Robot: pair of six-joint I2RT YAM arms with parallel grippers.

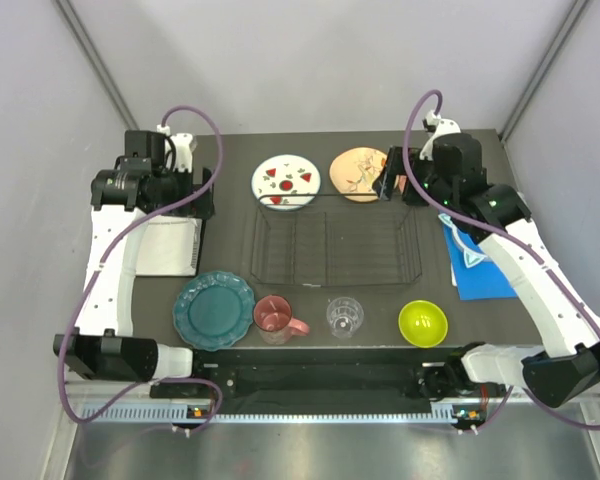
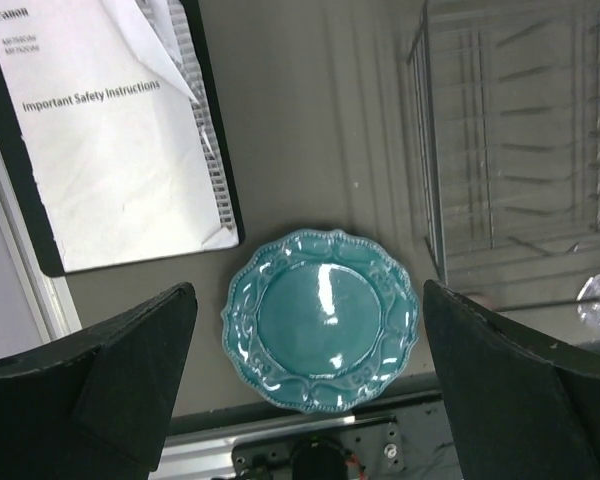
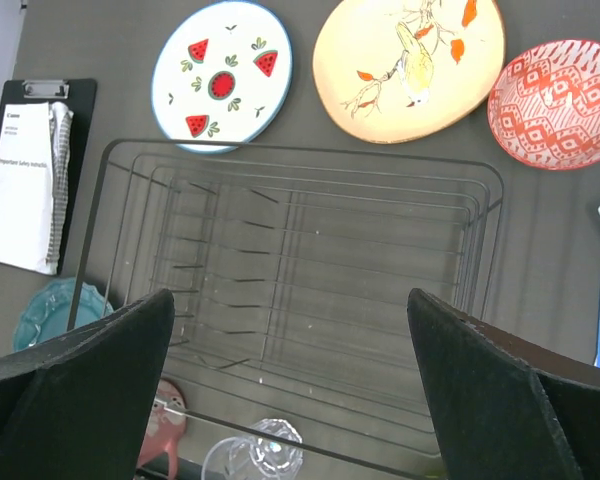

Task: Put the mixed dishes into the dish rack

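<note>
The dark wire dish rack point(image 1: 256, 250) stands mid-table with nothing in it. Behind it lie the white plate with red spots point(image 1: 286, 181) and the peach floral plate point(image 1: 356, 172). In front of the rack sit the teal scalloped plate point(image 1: 213, 310), pink mug point(image 1: 275, 316), clear glass point(image 1: 345, 316) and lime-green bowl point(image 1: 423, 323). A red-patterned small bowl point(image 3: 555, 103) shows in the right wrist view beside the peach plate point(image 3: 410, 65). My left gripper point(image 2: 307, 290) hangs open high over the teal plate point(image 2: 320, 320). My right gripper point(image 3: 290, 295) hangs open above the rack point(image 3: 300, 152).
A clipboard with white paper point(image 1: 165, 245) lies at the left, also in the left wrist view point(image 2: 110, 140). A blue sheet point(image 1: 483, 272) with a turquoise item lies at the right. Grey walls close in both sides; the arm bases line the near edge.
</note>
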